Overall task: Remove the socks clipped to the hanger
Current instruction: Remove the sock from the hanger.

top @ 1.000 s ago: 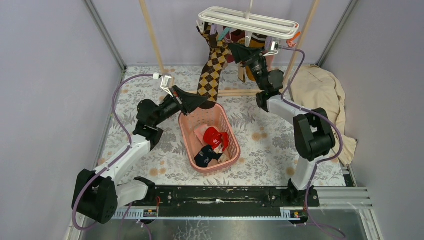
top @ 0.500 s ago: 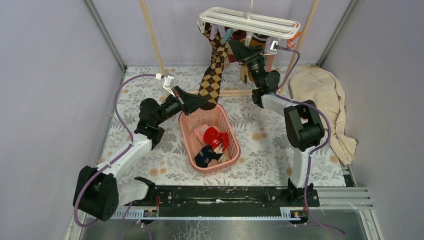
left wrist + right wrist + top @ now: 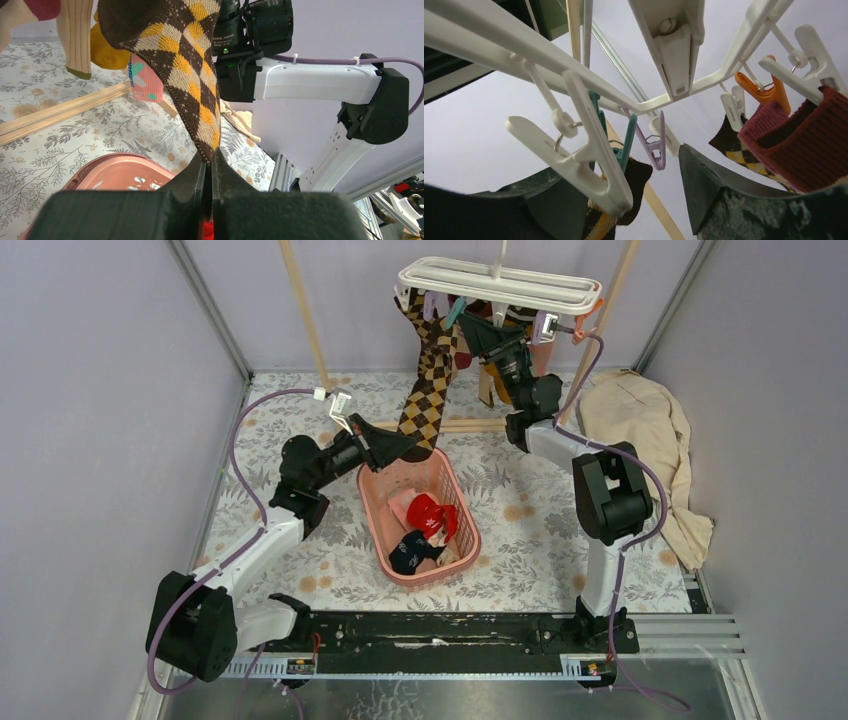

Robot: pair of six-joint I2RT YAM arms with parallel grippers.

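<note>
The right fingers have risen and now sit spread either side of the teal clip on the hanger. The left fingers still pinch the toe of the argyle sock below them. Unclipping looks imminent.

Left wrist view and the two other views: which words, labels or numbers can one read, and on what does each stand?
Black joint housing of the right arm: small white print, too small to read.
Pink sock: blue lettering on its edge, too blurred to read.
Elsewhere: none.
</note>
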